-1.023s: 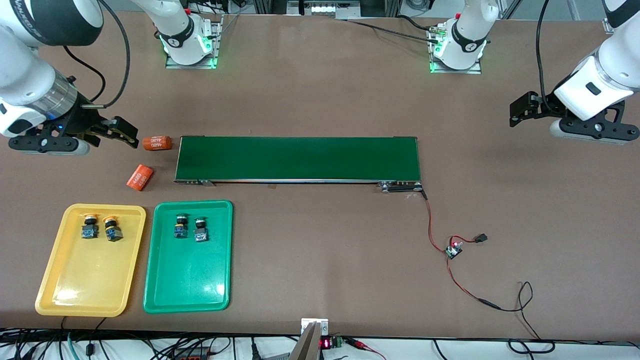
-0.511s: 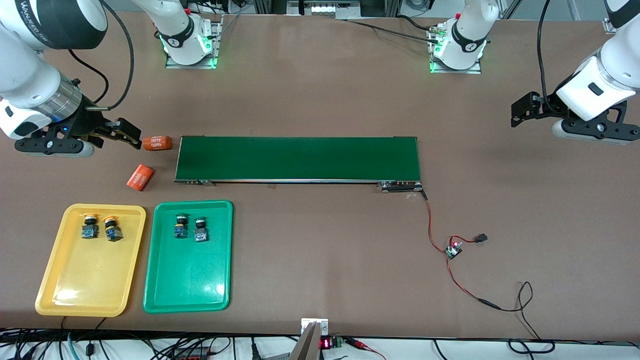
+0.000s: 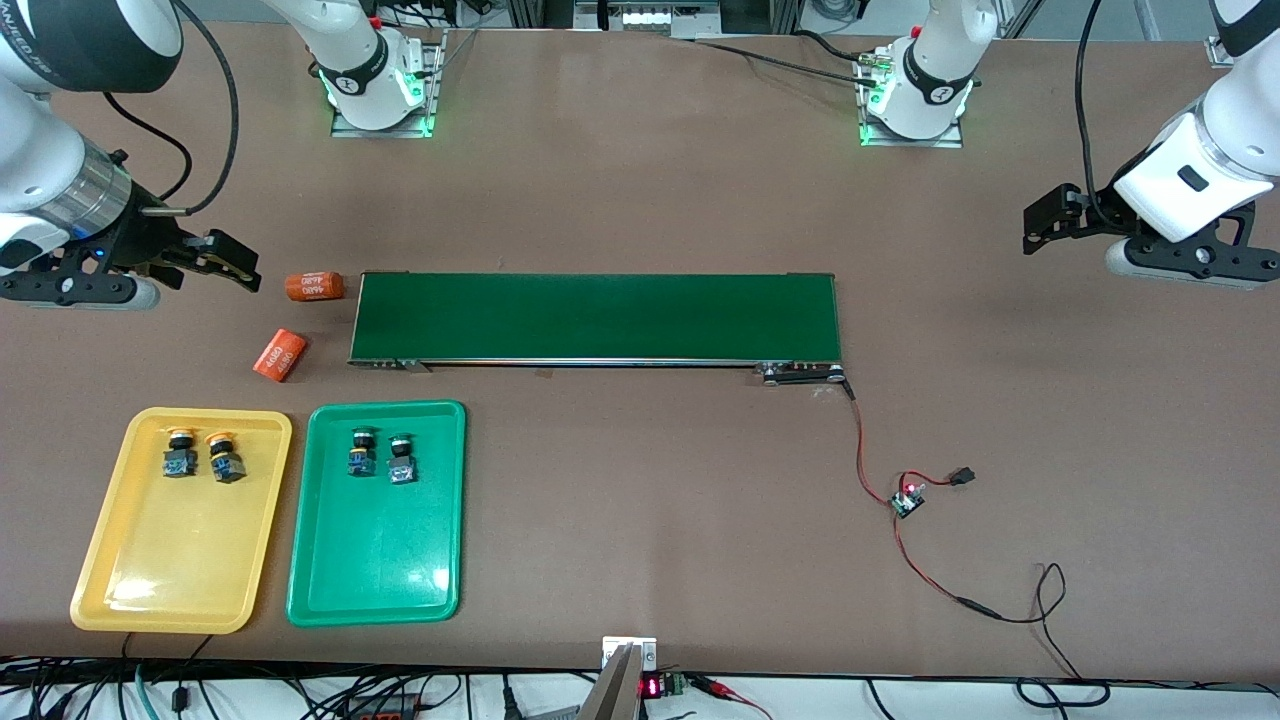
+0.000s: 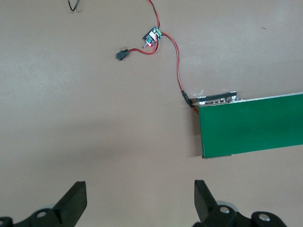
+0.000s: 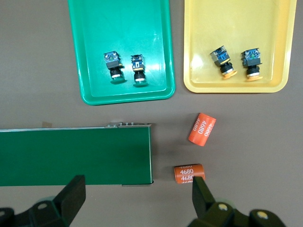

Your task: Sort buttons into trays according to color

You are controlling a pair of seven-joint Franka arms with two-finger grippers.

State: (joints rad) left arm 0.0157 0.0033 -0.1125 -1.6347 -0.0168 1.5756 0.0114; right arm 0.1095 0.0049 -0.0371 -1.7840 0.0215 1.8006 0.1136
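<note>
Two yellow-capped buttons (image 3: 179,452) (image 3: 224,456) lie in the yellow tray (image 3: 170,560), at its end farther from the front camera. Two green-capped buttons (image 3: 361,451) (image 3: 401,459) lie likewise in the green tray (image 3: 375,560) beside it. The right wrist view shows both trays (image 5: 236,23) (image 5: 123,28) with their buttons (image 5: 222,60) (image 5: 113,66). My right gripper (image 3: 232,262) (image 5: 138,184) hangs open and empty over the table beside the conveyor's end. My left gripper (image 3: 1040,222) (image 4: 139,189) is open and empty over bare table at the left arm's end.
A long dark-green conveyor belt (image 3: 595,316) (image 4: 251,125) lies across the middle. Two orange cylinders marked 4680 (image 3: 314,286) (image 3: 280,355) lie off its end toward the right arm. A small circuit board (image 3: 908,497) with red wires trails from the conveyor's other end.
My right gripper has drawn away from the orange cylinder toward the right arm's end of the table, still open. The left arm has barely moved. Buttons and trays are unchanged.
</note>
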